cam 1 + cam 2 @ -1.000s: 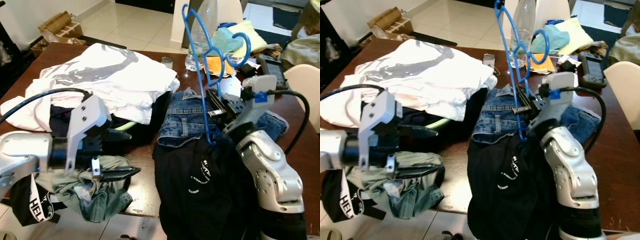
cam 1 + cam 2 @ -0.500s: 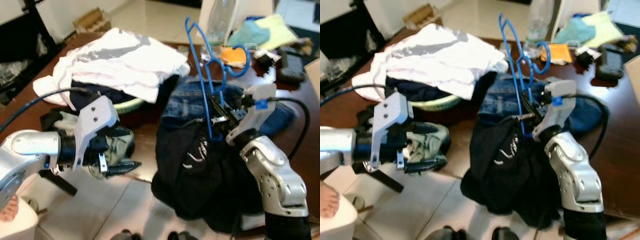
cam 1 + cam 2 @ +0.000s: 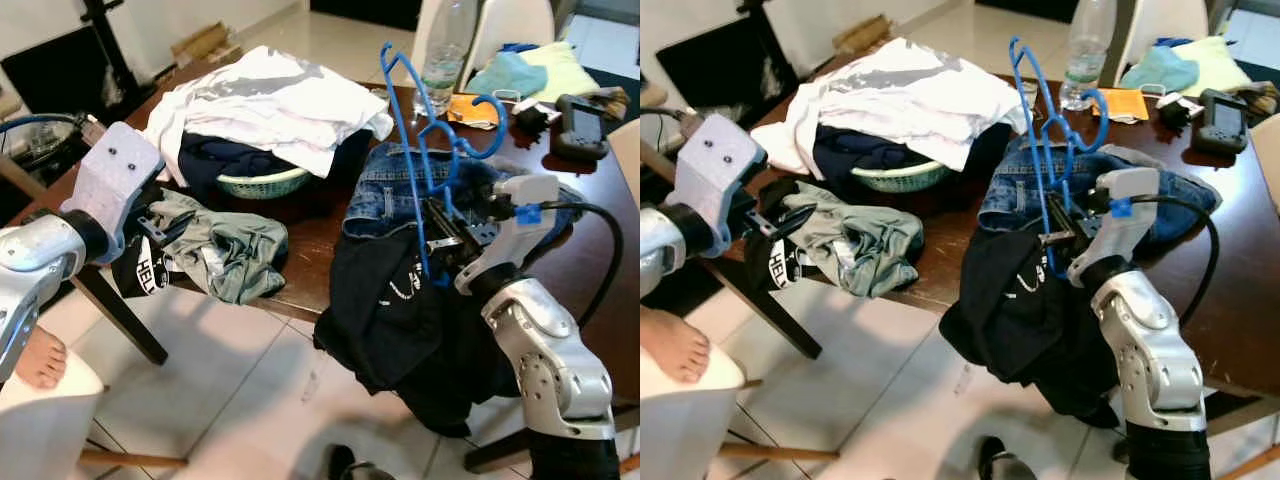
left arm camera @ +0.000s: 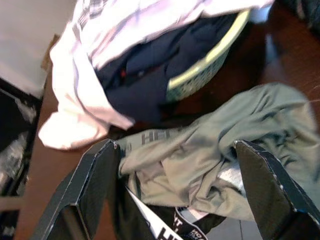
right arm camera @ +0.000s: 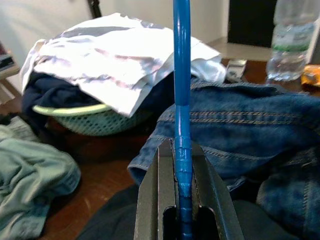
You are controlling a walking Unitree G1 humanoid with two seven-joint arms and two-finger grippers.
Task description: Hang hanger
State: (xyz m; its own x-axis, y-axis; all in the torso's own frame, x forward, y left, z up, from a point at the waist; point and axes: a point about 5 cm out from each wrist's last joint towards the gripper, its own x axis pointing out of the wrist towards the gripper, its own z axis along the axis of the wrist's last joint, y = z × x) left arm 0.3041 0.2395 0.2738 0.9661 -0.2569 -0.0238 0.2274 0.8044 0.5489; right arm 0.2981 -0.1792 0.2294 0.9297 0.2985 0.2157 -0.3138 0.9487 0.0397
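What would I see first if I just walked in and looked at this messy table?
First, the bright blue hanger standing up over the table, pinched in the robot's right claw, with a black garment beneath it drooping past the table edge. Next, the white T-shirt heaped on a green basket at the far left of the table. The left claw hovers open by crumpled grey-green clothes.
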